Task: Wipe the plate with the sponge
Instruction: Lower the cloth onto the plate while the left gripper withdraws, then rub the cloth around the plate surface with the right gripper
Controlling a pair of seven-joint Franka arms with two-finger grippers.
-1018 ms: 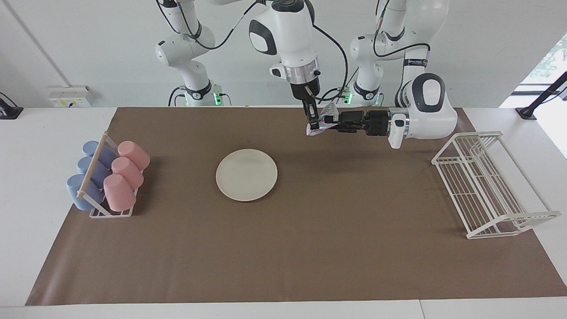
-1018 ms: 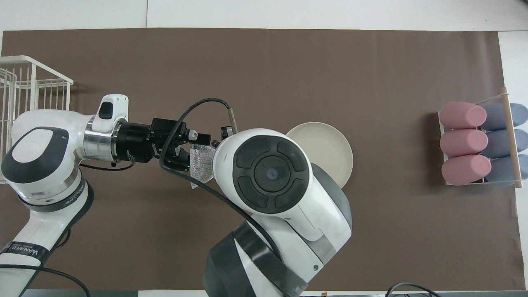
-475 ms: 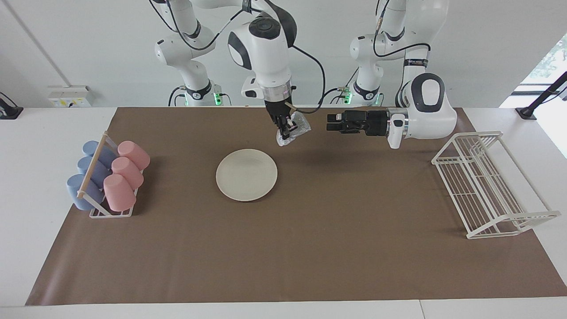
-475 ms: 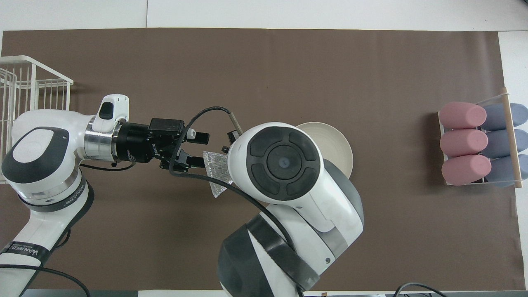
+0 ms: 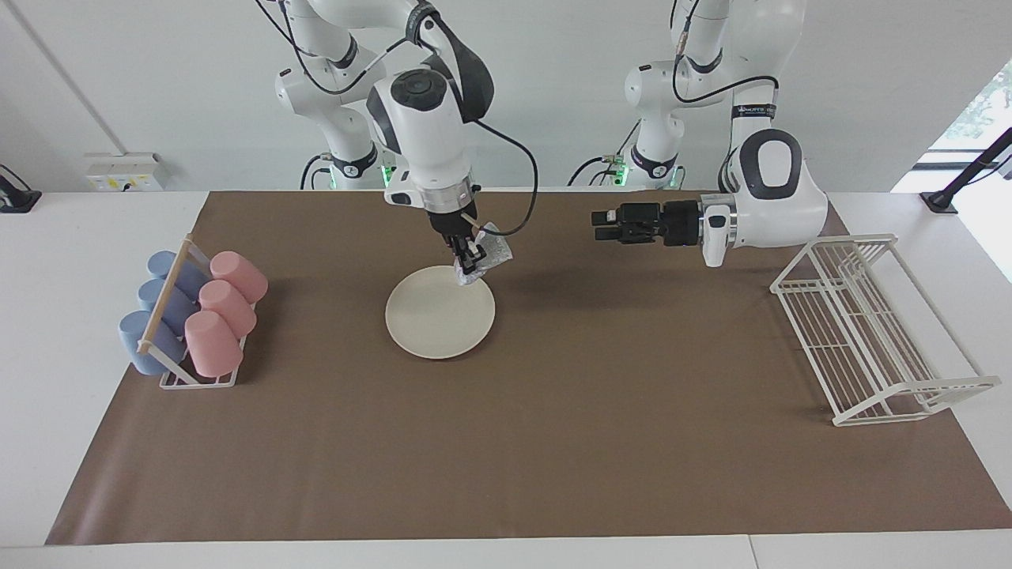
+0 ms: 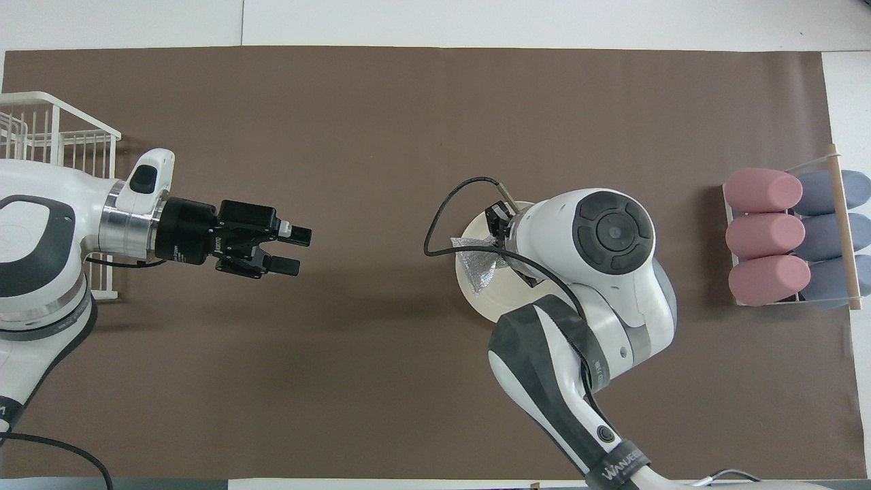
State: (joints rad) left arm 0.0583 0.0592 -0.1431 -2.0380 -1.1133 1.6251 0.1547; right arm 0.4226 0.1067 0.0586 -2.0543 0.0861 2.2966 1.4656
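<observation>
Over the plate's (image 5: 439,312) robot-side rim, the sponge (image 5: 484,259) is clenched in the right gripper (image 5: 471,263); lowering into contact is needed next, while the left gripper (image 5: 599,226) waits, released.

The table is seen by the facing view from high across it, with the robots at the top. It is looked down on steeply from above the robots' end by the overhead view. The brown mat (image 5: 553,442), plate (image 5: 431,324) and cup rack (image 6: 844,235) are shared.
</observation>
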